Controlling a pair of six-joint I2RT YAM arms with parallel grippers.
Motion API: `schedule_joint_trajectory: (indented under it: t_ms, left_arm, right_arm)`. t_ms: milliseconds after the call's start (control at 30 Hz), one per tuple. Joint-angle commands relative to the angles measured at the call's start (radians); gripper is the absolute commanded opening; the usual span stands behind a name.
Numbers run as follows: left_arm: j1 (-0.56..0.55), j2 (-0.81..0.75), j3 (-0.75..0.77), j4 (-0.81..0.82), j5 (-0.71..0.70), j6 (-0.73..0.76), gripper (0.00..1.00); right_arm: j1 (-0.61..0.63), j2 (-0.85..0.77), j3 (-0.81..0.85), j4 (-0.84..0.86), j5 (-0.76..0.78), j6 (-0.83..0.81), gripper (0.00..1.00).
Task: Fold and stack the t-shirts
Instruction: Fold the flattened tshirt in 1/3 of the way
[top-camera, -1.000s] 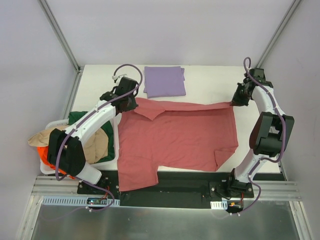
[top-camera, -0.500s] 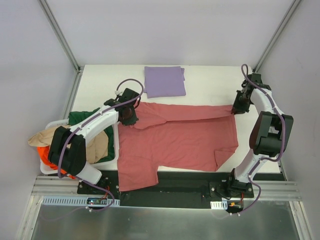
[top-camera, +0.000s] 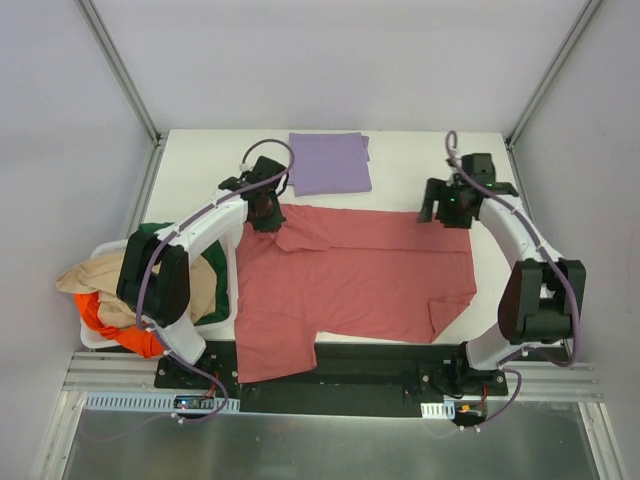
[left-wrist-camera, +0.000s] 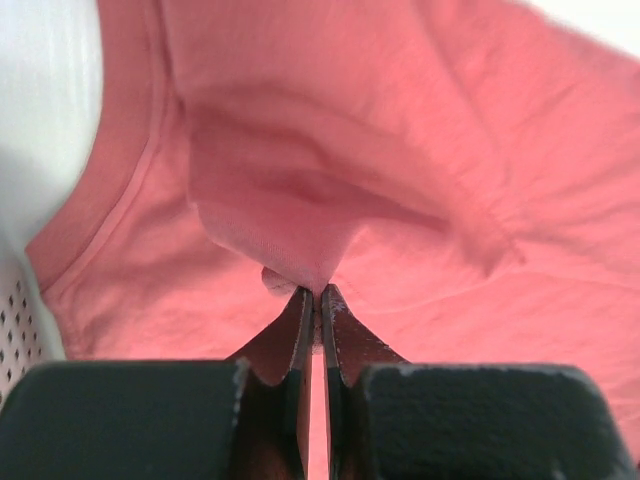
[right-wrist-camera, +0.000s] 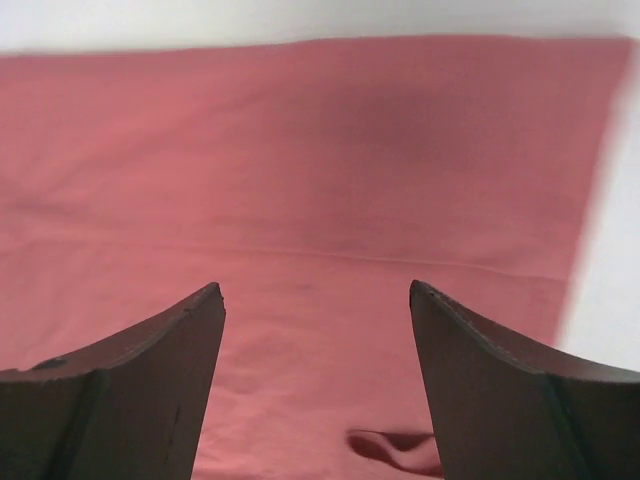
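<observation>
A red t-shirt (top-camera: 360, 275) lies spread across the table, its upper left part folded over. My left gripper (top-camera: 268, 212) is at that fold. In the left wrist view the left gripper (left-wrist-camera: 318, 292) is shut on a pinch of the red t-shirt (left-wrist-camera: 420, 130). My right gripper (top-camera: 441, 208) hovers open over the shirt's far right edge. From the right wrist, the right gripper (right-wrist-camera: 315, 290) has only flat red t-shirt cloth (right-wrist-camera: 300, 150) beneath it and nothing between its fingers. A folded purple t-shirt (top-camera: 330, 162) lies at the back.
A white basket (top-camera: 233, 285) stands at the left table edge, holding green (top-camera: 215, 290), beige (top-camera: 195, 290) and orange (top-camera: 110, 315) clothes. The enclosure walls rise close on both sides. The bare table (top-camera: 430, 160) shows behind the shirt.
My right gripper has opened, let go of the shirt's far right corner and moved left over the cloth. The left gripper shifted slightly with its pinch of cloth.
</observation>
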Motion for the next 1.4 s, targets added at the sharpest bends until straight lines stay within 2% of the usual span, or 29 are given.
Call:
schedule_joint_trajectory:
  t_ms: [0, 233, 433, 633, 833, 933, 1067, 1233, 1300, 1333, 1367]
  left_arm:
    - [0.048, 0.098, 0.142, 0.002, 0.054, 0.044, 0.00]
    - [0.107, 0.250, 0.288, 0.002, 0.077, 0.070, 0.00]
    - [0.124, 0.303, 0.328, 0.005, 0.131, 0.095, 0.00]
    - [0.134, 0.311, 0.317, 0.005, 0.134, 0.102, 0.00]
    - [0.137, 0.325, 0.302, 0.006, 0.151, 0.106, 0.00]
    - [0.140, 0.330, 0.294, 0.008, 0.152, 0.106, 0.00]
    - [0.146, 0.333, 0.286, 0.009, 0.146, 0.102, 0.00]
    - [0.149, 0.337, 0.285, 0.011, 0.149, 0.102, 0.00]
    - [0.149, 0.336, 0.285, 0.010, 0.151, 0.102, 0.00]
    - [0.149, 0.336, 0.285, 0.011, 0.151, 0.104, 0.00]
    - [0.149, 0.334, 0.285, 0.010, 0.151, 0.104, 0.00]
  right_arm:
    - [0.227, -0.110, -0.072, 0.161, -0.156, -0.005, 0.76]
    - [0.612, -0.053, -0.130, 0.448, -0.144, 0.107, 0.73]
    - [0.786, 0.210, 0.063, 0.473, -0.098, 0.092, 0.66]
    - [0.835, 0.379, 0.206, 0.428, -0.008, 0.066, 0.62]
    - [0.858, 0.465, 0.299, 0.364, 0.121, 0.023, 0.58]
    - [0.874, 0.487, 0.304, 0.338, 0.146, 0.000, 0.57]
    - [0.888, 0.499, 0.295, 0.310, 0.206, -0.011, 0.50]
    - [0.891, 0.498, 0.287, 0.305, 0.200, -0.002, 0.45]
    - [0.889, 0.499, 0.290, 0.304, 0.216, 0.005, 0.39]
    - [0.889, 0.498, 0.293, 0.304, 0.222, 0.008, 0.31]
    - [0.889, 0.496, 0.296, 0.298, 0.227, 0.003, 0.26]
